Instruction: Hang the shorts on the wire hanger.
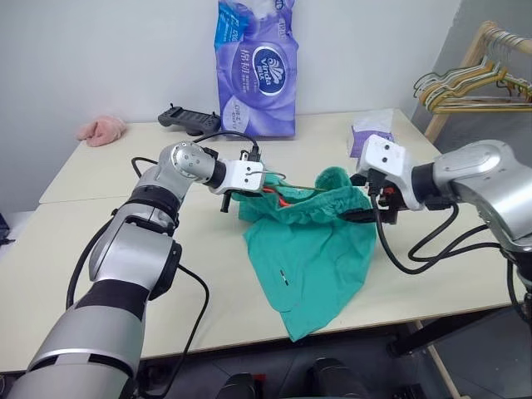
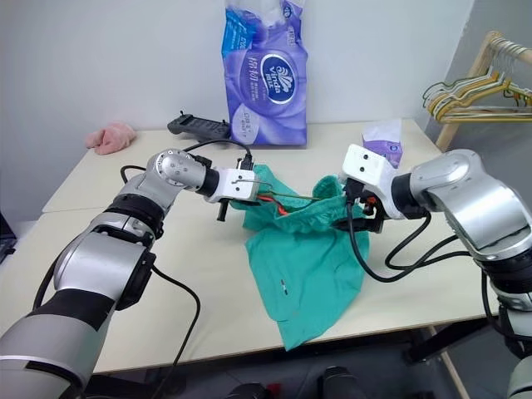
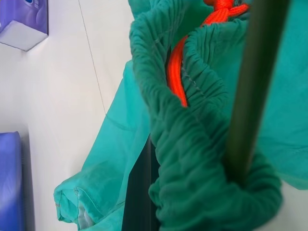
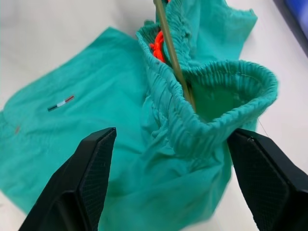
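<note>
The teal-green shorts [image 1: 307, 258] hang from mid-table height, their legs draped on the table [image 1: 100, 249] toward its front edge. An orange drawstring [image 4: 156, 45] shows in the gathered waistband. The thin olive wire hanger [image 4: 173, 53] runs through the waistband opening. My left gripper [image 1: 259, 184] is at the waistband's left end, shut on the cloth. My right gripper [image 4: 174, 134] is at the waistband's right end. Its two black fingers [image 4: 91, 173] stand wide apart on either side of the bunched waistband and clamp nothing.
A tall purple tissue pack [image 1: 258, 66] and a black controller [image 1: 187, 119] stand at the back of the table. A pink fluffy cloth [image 1: 101, 130] lies back left, a small purple tissue box [image 1: 371, 129] back right. A wooden rack with several hangers [image 1: 474, 83] stands at the far right.
</note>
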